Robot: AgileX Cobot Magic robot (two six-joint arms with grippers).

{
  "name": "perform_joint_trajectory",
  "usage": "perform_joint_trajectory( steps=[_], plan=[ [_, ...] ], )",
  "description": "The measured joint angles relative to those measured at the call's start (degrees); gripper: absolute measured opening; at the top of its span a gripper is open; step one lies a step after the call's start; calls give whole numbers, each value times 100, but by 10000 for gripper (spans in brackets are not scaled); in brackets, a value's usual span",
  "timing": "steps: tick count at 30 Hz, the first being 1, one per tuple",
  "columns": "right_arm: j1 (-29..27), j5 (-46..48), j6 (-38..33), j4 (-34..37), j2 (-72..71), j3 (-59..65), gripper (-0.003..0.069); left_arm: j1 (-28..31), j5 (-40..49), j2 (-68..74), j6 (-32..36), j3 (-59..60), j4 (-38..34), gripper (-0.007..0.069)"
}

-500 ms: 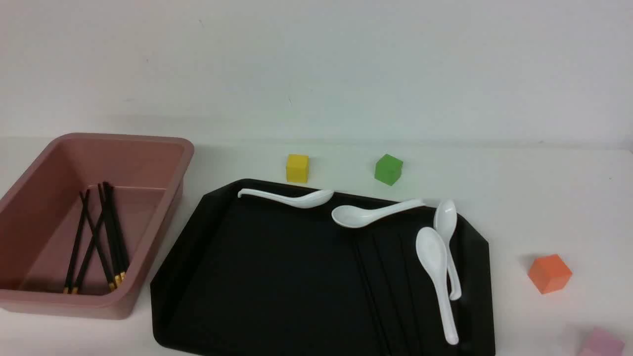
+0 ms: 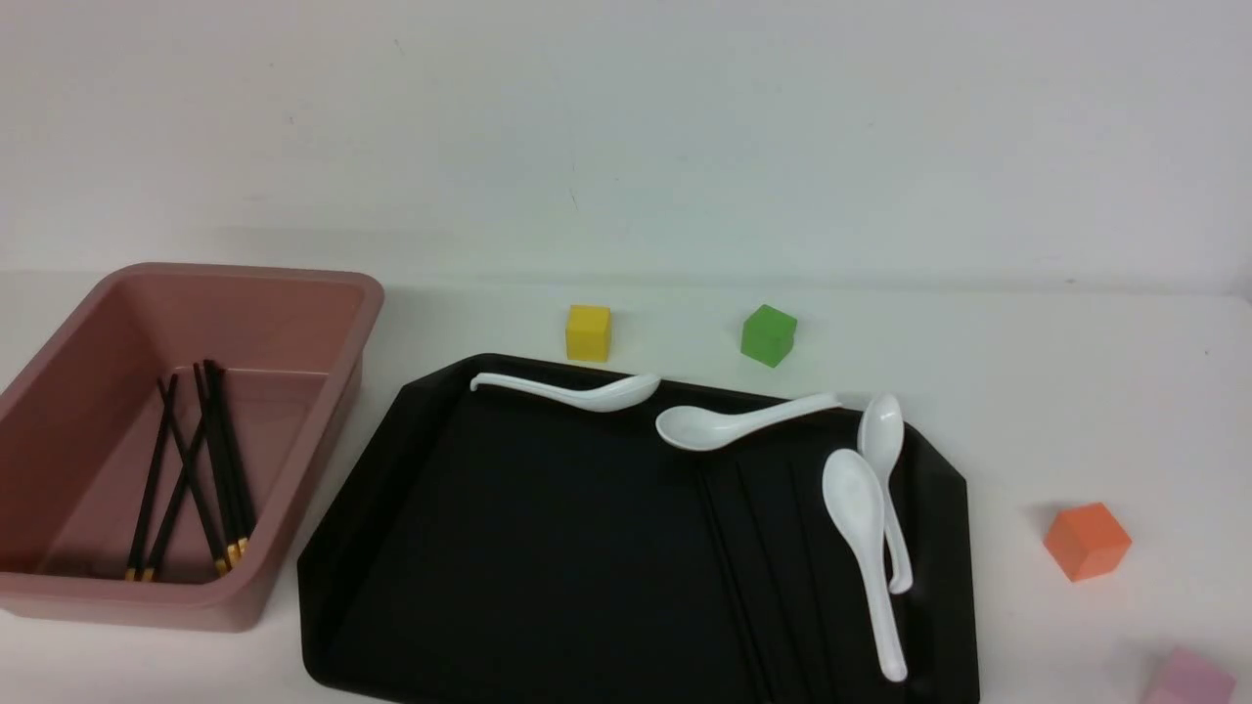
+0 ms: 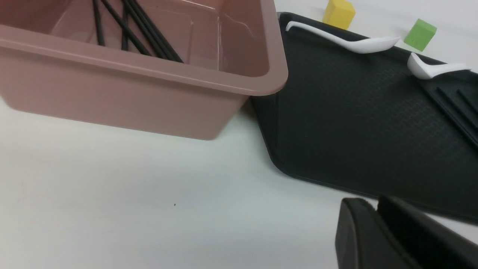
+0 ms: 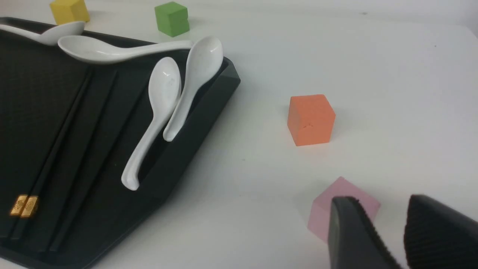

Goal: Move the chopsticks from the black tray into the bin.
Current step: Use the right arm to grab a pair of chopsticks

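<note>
Nothing on the table has moved in the last half-second: the left gripper hangs pressed together and empty near the tray's corner, the right gripper spread and empty by a pink cube. So the job sits unfinished, with chopsticks lying on the black tray beside the spoons, other chopsticks already in the bin

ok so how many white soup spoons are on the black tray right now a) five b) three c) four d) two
c: four white soup spoons show on the black tray, two along its far rim and two side by side by its right rim
</note>
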Motion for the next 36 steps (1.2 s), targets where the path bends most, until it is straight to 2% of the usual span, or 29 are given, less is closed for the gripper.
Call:
perform_joint_trajectory(
  steps=[30,32,35,36],
  plan=[
    [0,-144,18,-72,0,7,239,0,0,0,0,0,-18,93],
    [0,-393,331,205,0,32,239,0,0,0,0,0,-18,93],
    [0,-675,1253,1233,0,32,239,0,0,0,0,0,-18,93],
    [0,-686,1324,1317,0,32,239,0,0,0,0,0,-18,93]
  ],
)
